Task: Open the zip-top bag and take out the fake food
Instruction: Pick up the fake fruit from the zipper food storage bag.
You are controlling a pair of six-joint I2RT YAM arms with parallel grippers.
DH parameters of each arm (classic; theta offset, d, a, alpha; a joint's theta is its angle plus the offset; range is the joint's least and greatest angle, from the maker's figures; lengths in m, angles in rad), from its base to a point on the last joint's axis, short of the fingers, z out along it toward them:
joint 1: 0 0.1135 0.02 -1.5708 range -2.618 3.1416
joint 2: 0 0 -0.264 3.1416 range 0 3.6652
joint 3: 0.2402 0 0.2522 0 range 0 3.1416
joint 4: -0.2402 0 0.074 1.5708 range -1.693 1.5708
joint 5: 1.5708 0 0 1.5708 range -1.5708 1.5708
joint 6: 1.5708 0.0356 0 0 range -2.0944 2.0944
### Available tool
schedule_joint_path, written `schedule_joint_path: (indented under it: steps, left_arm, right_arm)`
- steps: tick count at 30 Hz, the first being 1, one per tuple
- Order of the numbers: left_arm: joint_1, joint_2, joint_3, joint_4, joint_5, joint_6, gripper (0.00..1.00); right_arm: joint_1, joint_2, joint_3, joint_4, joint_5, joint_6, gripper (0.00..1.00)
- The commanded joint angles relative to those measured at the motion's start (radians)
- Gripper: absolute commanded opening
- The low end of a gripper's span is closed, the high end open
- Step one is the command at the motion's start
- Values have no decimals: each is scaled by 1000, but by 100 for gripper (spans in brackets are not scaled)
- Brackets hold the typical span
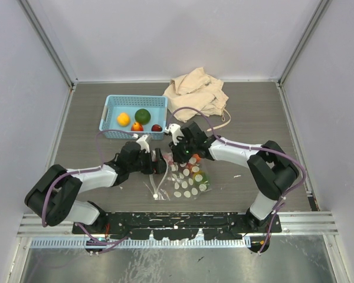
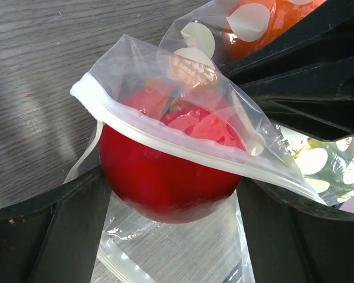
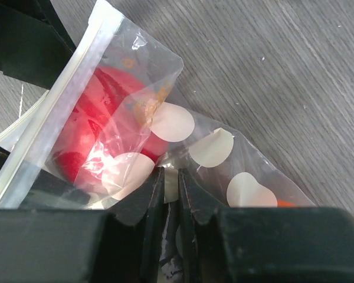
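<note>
Zip-top bag [image 1: 187,181]: we see it lying flat on the table [image 1: 253,118], near the front edge and between the two grippers. It is clear film with white dots.
Bag mouth: it faces the left gripper [image 2: 171,194]. In the left wrist view the white zip strip [image 2: 165,141] lies draped across the top of a red fruit [image 2: 165,183].
In the bag: the red fruit sits in the mouth, partly out from under the film. Deeper in we make out an orange piece [image 2: 277,17] and something greenish [image 2: 333,168] behind the dots.
Left gripper fingers: spread wide, one on each flank of the red fruit, right at its sides. We cannot tell whether they press it.
Right gripper [image 3: 171,174] fingers: close together, with a fold of the dotted film caught between them beside the red fruit.
Blue basket [image 1: 135,98]: it stands behind the left gripper, well apart from the bag.
In the basket: four pieces of fake food, namely an orange-yellow one [image 1: 123,119], a green one [image 1: 143,115], a red-and-yellow one [image 1: 137,127] and a dark maroon one [image 1: 157,128].
Cloth bag [image 1: 196,91]: beige and crumpled, at the back of the table just right of the basket. We cannot see inside it.
</note>
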Motion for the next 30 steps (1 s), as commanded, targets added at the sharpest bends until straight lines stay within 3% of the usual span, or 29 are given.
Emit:
schedule_joint_path:
  steps: [1, 12, 22, 24, 30]
  left_arm:
    - [4, -8, 49, 81, 51, 14, 84]
    - [7, 8, 51, 97, 69, 1, 83]
    - [8, 15, 52, 102, 76, -1, 87]
    - [8, 17, 55, 104, 78, -2, 91]
    - [8, 27, 55, 104, 87, -7, 91]
  right_arm:
    - [-12, -38, 30, 37, -113, 2, 23]
    - [-34, 23, 63, 122, -75, 107, 26]
    - [-28, 63, 28, 170, -245, 78, 21]
    - [-26, 65, 27, 174, -263, 75, 20]
    - [-25, 68, 23, 185, -271, 87, 18]
